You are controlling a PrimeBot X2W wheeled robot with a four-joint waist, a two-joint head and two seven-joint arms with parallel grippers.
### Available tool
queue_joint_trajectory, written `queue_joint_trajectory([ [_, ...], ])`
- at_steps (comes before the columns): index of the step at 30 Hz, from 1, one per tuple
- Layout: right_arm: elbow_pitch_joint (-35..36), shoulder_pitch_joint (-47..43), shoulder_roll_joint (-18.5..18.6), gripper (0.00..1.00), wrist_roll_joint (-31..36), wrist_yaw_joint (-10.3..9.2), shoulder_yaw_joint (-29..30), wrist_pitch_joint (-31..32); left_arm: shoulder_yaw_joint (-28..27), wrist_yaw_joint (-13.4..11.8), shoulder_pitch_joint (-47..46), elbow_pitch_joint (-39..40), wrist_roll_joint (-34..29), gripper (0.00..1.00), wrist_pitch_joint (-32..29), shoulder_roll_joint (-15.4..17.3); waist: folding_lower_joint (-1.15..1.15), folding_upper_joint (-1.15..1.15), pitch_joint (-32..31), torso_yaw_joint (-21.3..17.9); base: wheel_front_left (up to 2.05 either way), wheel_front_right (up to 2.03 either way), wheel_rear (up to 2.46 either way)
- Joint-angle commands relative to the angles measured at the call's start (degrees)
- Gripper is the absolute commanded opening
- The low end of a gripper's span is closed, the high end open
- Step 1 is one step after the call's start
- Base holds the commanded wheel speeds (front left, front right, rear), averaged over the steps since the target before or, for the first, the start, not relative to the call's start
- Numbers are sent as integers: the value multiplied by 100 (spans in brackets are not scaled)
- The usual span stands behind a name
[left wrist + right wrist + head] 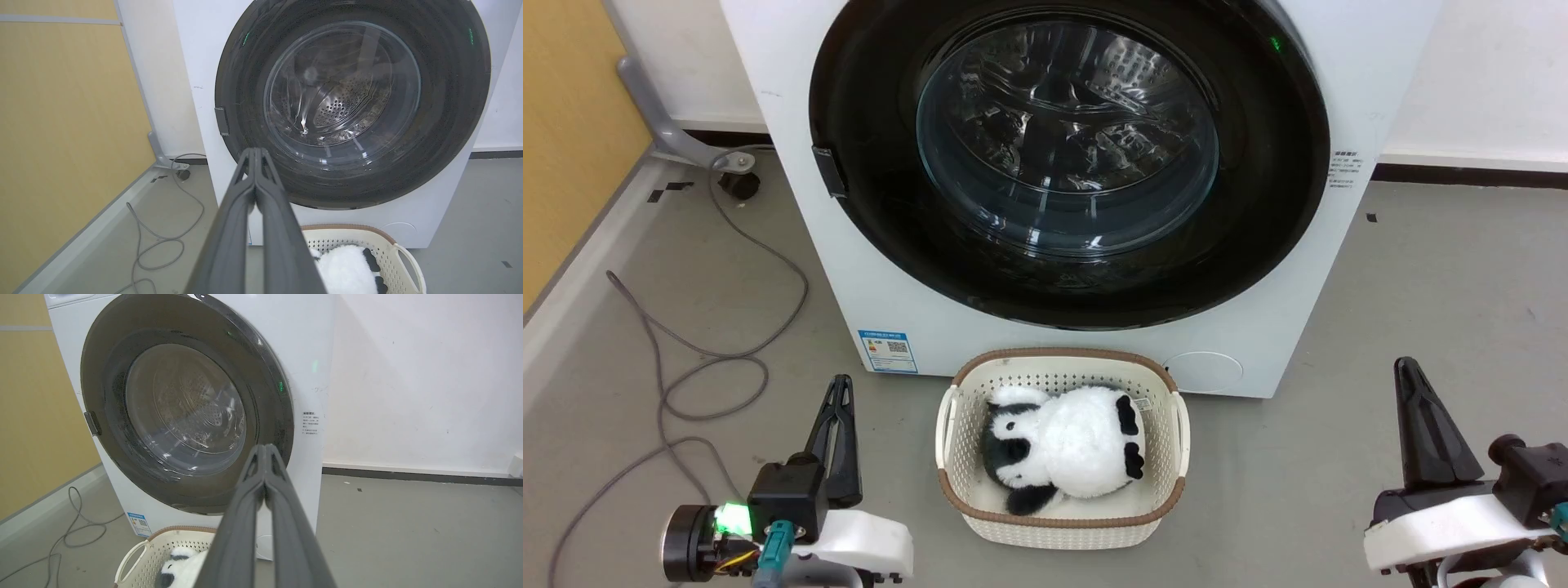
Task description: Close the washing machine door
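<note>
1. Gloss is seen across the washing machine door (pixel 1258 204), a round black disc around a clear bulging window (pixel 1066 139).
2. It is laid flat against the white washing machine (pixel 890 310).
3. The left gripper (pixel 840 384) and right gripper (pixel 1405 363) are pressed closed, nothing gripped.

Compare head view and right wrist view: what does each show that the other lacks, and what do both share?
Head view: the left gripper, fingers shut, at lower left, and the whole basket with the panda toy. Right wrist view: the upper rim of the washing machine door and a long stretch of white wall to its right. Both: the door apparently closed, the blue sticker, the floor cable, the right gripper shut.
</note>
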State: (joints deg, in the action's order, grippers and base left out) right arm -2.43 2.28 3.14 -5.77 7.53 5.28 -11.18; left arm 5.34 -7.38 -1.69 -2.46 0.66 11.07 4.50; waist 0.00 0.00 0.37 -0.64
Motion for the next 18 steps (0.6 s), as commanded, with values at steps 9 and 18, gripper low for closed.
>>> queue_joint_trajectory([
  [9, 61, -73, -8, 0, 69, -1, -63, 123, -64, 102, 55, 42, -19, 0, -118, -23, 0, 0, -4, 6, 0, 0, 0],
  [18, 80, -89, -10, 0, 123, -1, -112, 230, -114, 170, 67, 64, -24, 0, -223, -38, 0, 0, -7, 12, 0, 0, 0],
])
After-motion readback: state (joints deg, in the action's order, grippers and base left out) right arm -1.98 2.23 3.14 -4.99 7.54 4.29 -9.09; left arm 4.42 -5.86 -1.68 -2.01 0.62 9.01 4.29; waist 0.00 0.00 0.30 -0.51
